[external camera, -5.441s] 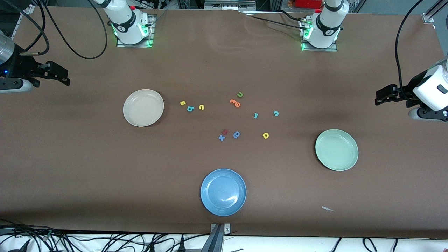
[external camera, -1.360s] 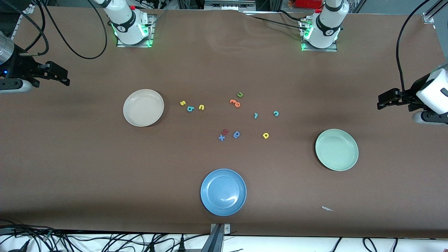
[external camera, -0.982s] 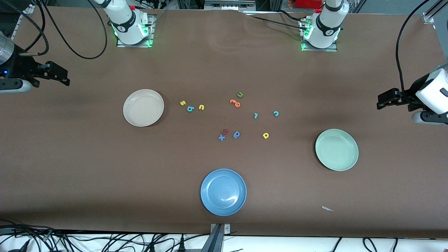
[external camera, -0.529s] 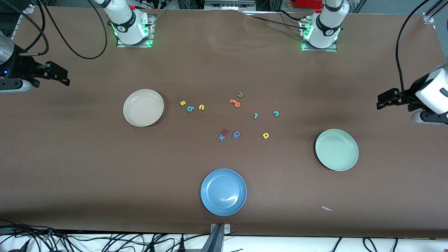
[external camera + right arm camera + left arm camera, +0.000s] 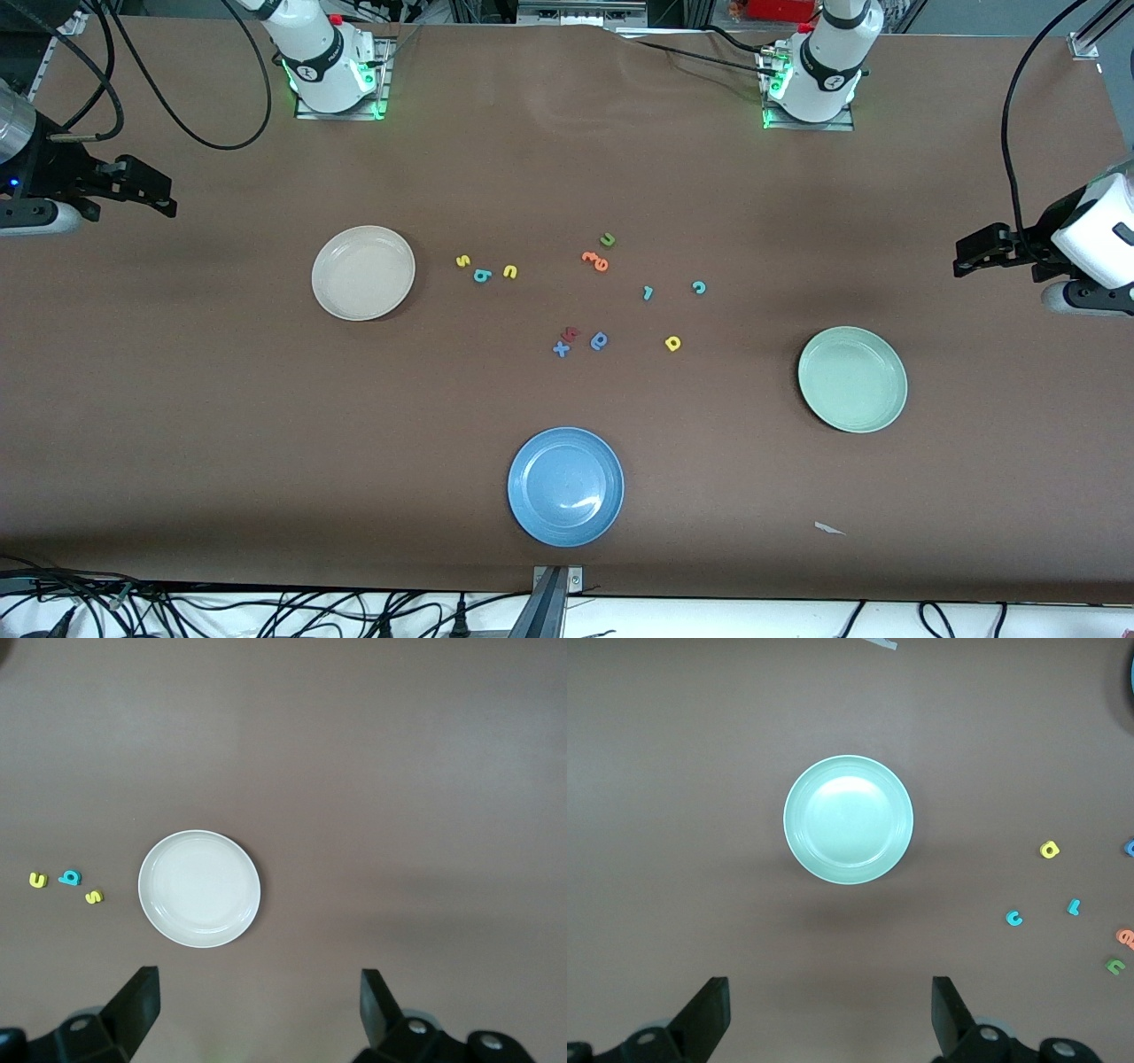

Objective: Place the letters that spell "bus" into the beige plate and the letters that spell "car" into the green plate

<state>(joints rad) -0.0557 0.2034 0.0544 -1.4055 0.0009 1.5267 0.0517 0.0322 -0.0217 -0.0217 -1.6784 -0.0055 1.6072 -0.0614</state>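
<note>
The beige plate (image 5: 363, 272) (image 5: 199, 889) lies empty toward the right arm's end. Beside it sit the yellow "s" (image 5: 462, 260) (image 5: 93, 896), teal "b" (image 5: 481, 276) (image 5: 69, 877) and yellow "u" (image 5: 509, 272) (image 5: 37, 880). The green plate (image 5: 852, 379) (image 5: 849, 819) lies empty toward the left arm's end. The teal "c" (image 5: 698, 287) (image 5: 1014, 918), teal "r" (image 5: 648, 292) (image 5: 1074, 906) and yellow "a" (image 5: 672, 343) (image 5: 1049, 850) lie mid-table. My left gripper (image 5: 966, 254) (image 5: 830, 1010) and right gripper (image 5: 164, 199) (image 5: 260, 1005) hang open and empty over bare table at their own ends.
A blue plate (image 5: 565, 486) lies near the front edge. Other letters sit mid-table: a green "u" (image 5: 607, 239), orange ones (image 5: 596, 260), a blue "a" (image 5: 600, 340), a red one (image 5: 571, 333) and a blue "x" (image 5: 561, 349). A paper scrap (image 5: 829, 529) lies nearer the front camera than the green plate.
Since the earliest frame the left gripper has barely moved. Over the last second nothing has moved.
</note>
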